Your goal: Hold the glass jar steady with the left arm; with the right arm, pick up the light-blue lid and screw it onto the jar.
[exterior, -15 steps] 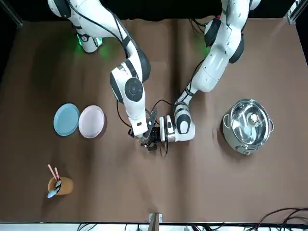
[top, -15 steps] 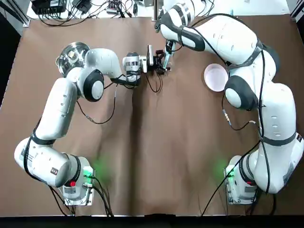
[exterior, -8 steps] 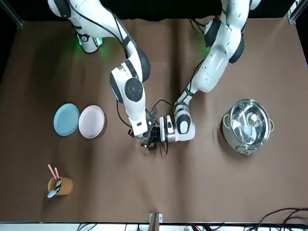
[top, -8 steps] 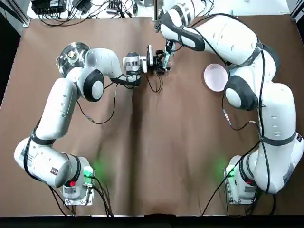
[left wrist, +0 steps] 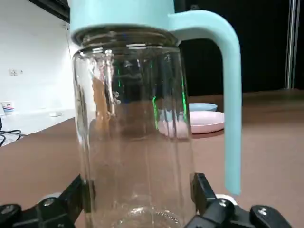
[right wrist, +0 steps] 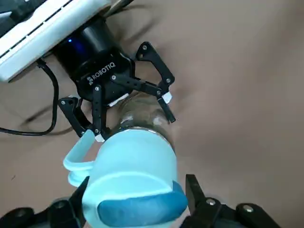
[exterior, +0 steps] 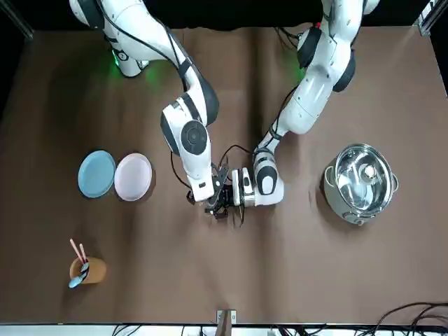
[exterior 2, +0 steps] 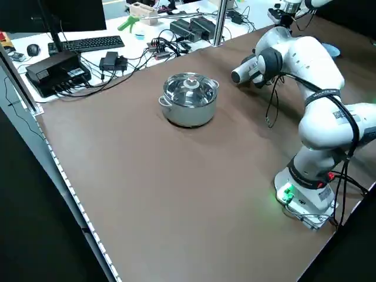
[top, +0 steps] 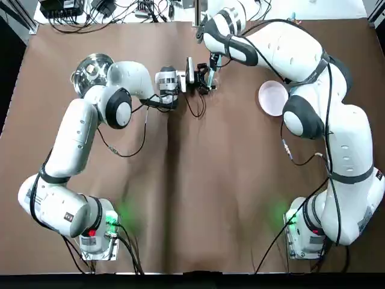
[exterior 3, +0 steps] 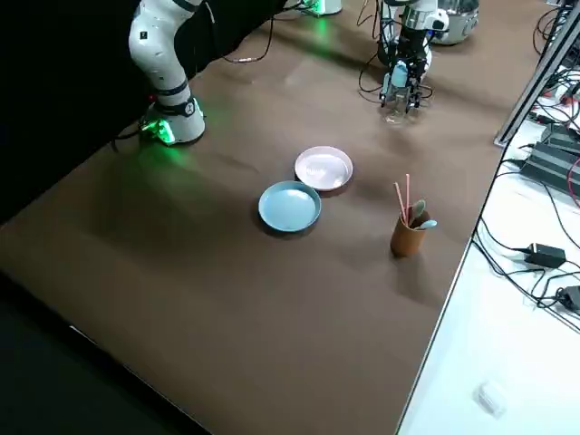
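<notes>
The glass jar (left wrist: 135, 142) stands upright on the table, and my left gripper (left wrist: 137, 213) is shut on its lower body from the side. The light-blue lid (left wrist: 123, 16), which has a handle loop, sits on the jar's mouth. From above, my right gripper (right wrist: 135, 199) is shut on the lid (right wrist: 130, 183), one finger on each flank. Below the lid the left gripper (right wrist: 132, 118) clamps the jar (right wrist: 145, 116). In the top view both grippers meet at the jar (top: 203, 77) at the far middle of the table.
A steel pot with a lid (top: 91, 69) stands far left. A pink plate (exterior: 133, 176) and a blue plate (exterior: 96, 173) lie on the robot's right. A cup with utensils (exterior: 85, 269) stands near the far edge. Cables trail from the left wrist.
The right arm's links have shifted slightly while its gripper stays on the lid. The jar and the left gripper have not moved.
</notes>
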`<move>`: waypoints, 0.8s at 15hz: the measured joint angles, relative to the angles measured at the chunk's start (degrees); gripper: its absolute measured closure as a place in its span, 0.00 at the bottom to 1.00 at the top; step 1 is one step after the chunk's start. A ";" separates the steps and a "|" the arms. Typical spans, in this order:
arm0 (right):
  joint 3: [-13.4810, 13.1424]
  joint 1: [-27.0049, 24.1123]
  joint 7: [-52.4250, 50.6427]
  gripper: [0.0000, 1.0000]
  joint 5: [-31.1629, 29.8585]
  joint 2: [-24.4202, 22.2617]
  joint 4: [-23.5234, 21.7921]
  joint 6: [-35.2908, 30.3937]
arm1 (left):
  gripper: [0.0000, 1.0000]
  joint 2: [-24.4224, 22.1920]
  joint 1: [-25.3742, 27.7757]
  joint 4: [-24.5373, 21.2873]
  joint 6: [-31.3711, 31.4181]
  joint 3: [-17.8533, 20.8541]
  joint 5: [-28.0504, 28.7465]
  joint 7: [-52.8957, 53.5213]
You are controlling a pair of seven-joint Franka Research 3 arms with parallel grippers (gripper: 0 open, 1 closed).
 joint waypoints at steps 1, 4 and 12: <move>0.01 -0.07 0.00 0.16 0.14 0.00 0.00 -0.01 | 0.07 0.00 0.00 0.00 0.00 0.00 0.00 0.00; 0.00 -0.15 0.01 0.13 0.21 0.00 0.00 0.00 | 0.07 0.00 0.00 0.00 0.00 0.00 0.00 0.03; -0.02 -0.61 0.03 0.00 1.18 0.00 0.12 0.04 | 0.07 0.00 0.00 -0.01 -0.06 0.01 0.00 0.20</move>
